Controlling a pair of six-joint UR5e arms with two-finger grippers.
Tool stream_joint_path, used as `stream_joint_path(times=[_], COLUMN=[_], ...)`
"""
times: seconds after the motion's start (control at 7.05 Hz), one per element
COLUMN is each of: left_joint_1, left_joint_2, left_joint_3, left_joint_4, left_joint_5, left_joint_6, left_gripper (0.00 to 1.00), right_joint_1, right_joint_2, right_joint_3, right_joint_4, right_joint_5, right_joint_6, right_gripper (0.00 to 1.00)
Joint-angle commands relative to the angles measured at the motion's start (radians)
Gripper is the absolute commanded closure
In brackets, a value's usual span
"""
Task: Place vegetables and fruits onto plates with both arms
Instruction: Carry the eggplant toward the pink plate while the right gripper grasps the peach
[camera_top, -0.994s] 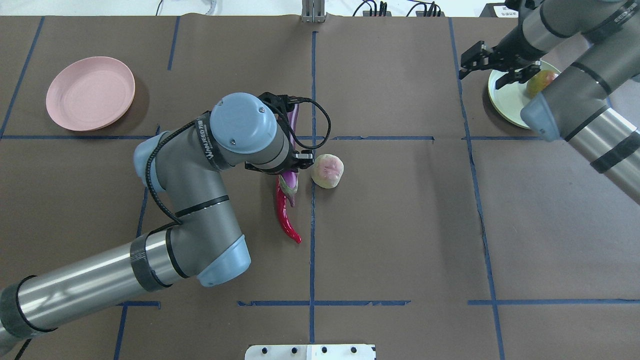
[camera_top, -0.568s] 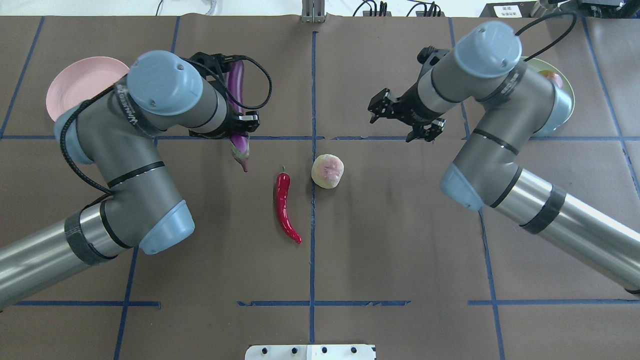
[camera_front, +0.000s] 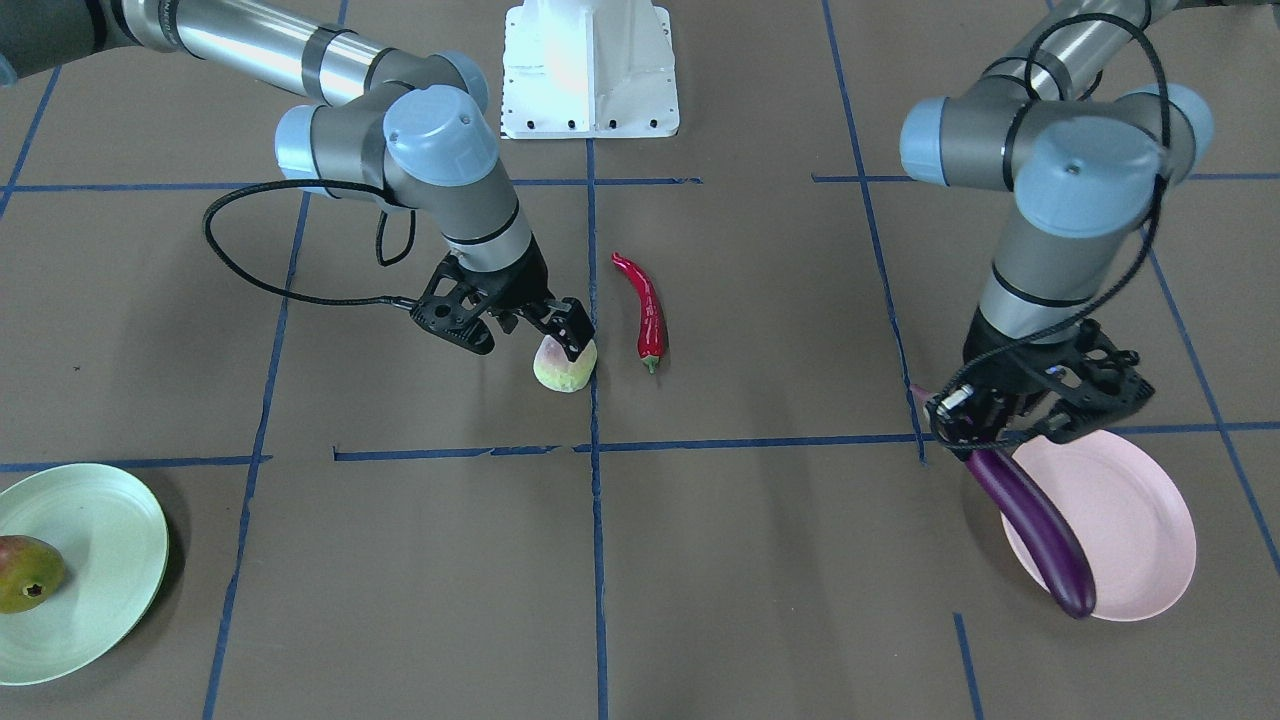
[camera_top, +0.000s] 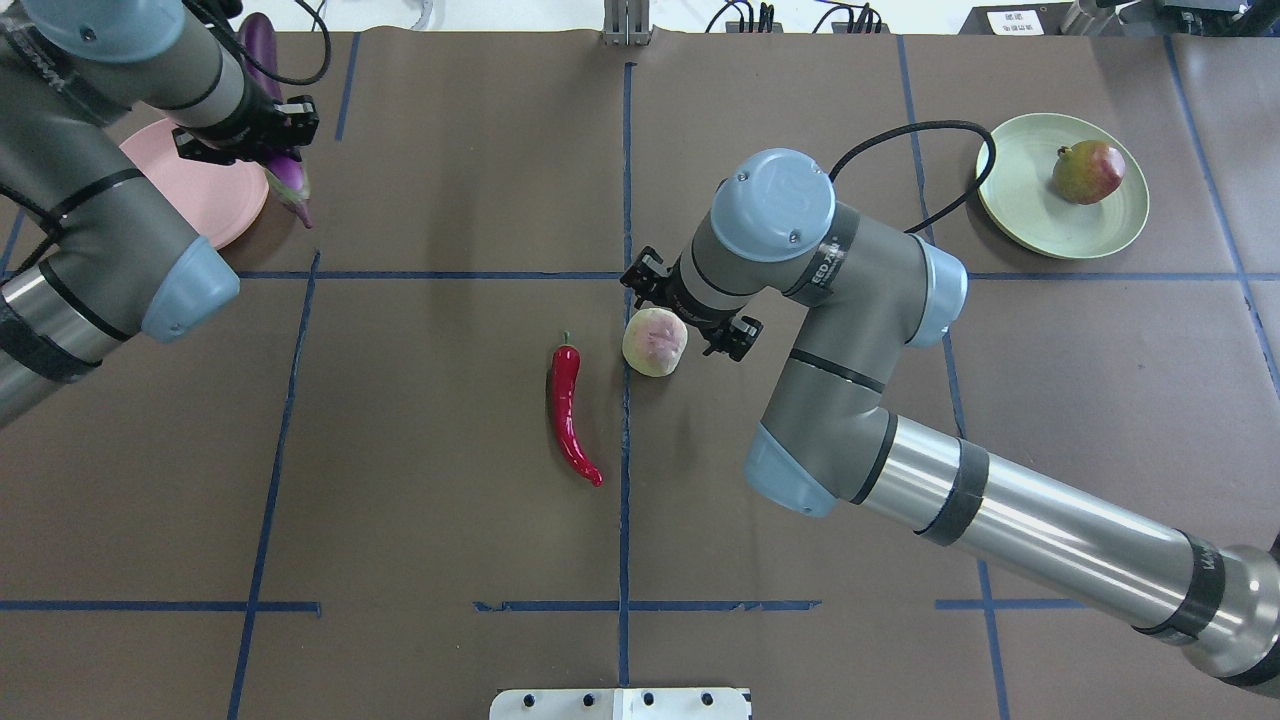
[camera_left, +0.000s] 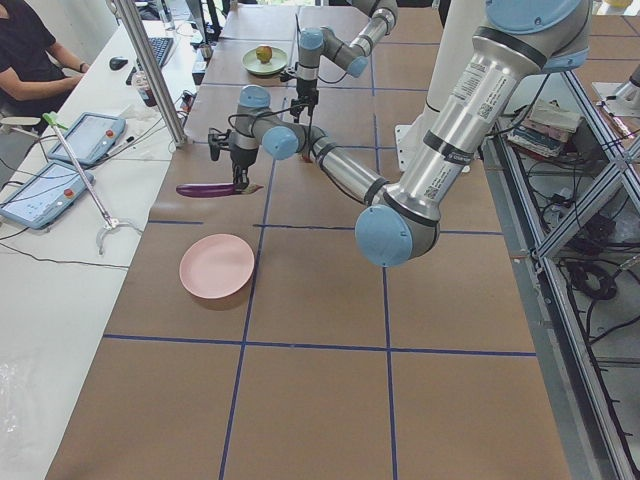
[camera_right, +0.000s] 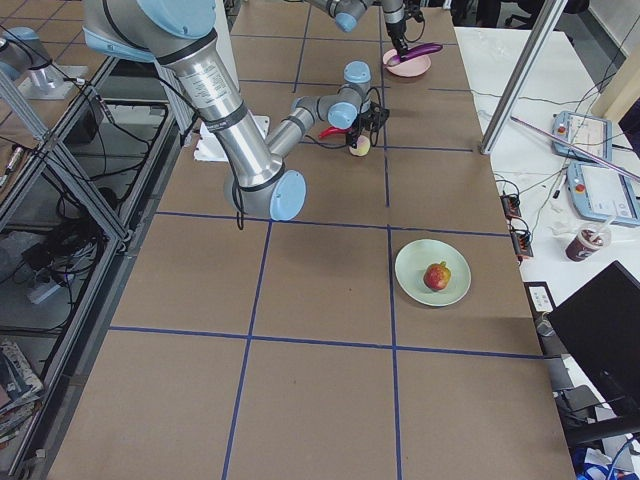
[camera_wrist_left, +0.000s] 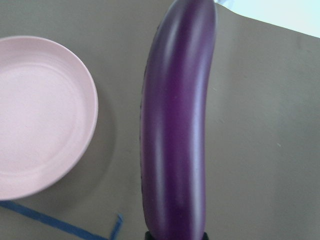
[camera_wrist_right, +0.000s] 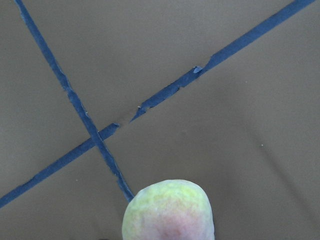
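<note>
Claws and produce.
Left claw (camera_front: 1035, 405) grips long glossy purple eggplant (camera_front: 1035, 525), lower right; right claw (camera_front: 512, 335) gapes above pale fuzzy round fruit (camera_front: 562, 370).

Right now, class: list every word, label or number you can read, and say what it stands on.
None can be read for certain.
Lettering on the right arm: too blurred to read.
White label at the overhead view's top right: print too small to read.
</note>
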Motion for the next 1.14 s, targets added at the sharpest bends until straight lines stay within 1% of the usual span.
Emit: stream_joint_path(times=[0.0, 0.14, 0.28, 0.43, 0.57, 0.71, 0.85, 0.99], left_joint_1=[-0.092, -0.106, -0.115, -0.115, -0.116, -0.119, -0.120, -0.112], left_joint_2=[-0.001, -0.011, -0.019, -0.019, -0.018, -0.018, -0.019, -0.015], left_joint_3=[0.248, 0.366, 0.410, 0.422, 0.441, 0.459, 0.476, 0.482], left_joint_4=[-0.174, -0.232, -0.263, -0.265, -0.266, -0.274, -0.278, -0.319], left_joint_5=[-0.008, -0.008, -0.008, -0.008, -0.007, -0.007, -0.008, -0.007], left_joint_6=[0.123, 0.149, 0.154, 0.157, 0.160, 0.190, 0.192, 0.200], left_gripper=[0.98, 0.98, 0.98, 0.97, 0.93, 0.74, 0.60, 0.01], right_joint_1=[-0.026, -0.031, -0.043, -0.050, -0.057, -0.072, -0.072, -0.070], right_joint_2=[0.060, 0.067, 0.064, 0.056, 0.053, 0.056, 0.061, 0.061], right_joint_3=[-0.073, -0.096, -0.098, -0.098, -0.105, -0.105, -0.104, -0.099], right_joint_4=[-0.023, -0.023, -0.026, -0.030, -0.030, -0.048, -0.061, -0.061], right_joint_5=[-0.072, -0.073, -0.073, -0.073, -0.079, -0.111, -0.119, -0.119], right_joint_6=[0.032, 0.031, 0.029, 0.026, 0.025, 0.029, 0.029, 0.023], right_gripper=[0.00, 0.00, 0.00, 0.00, 0.00, 0.23, 0.71, 0.98])
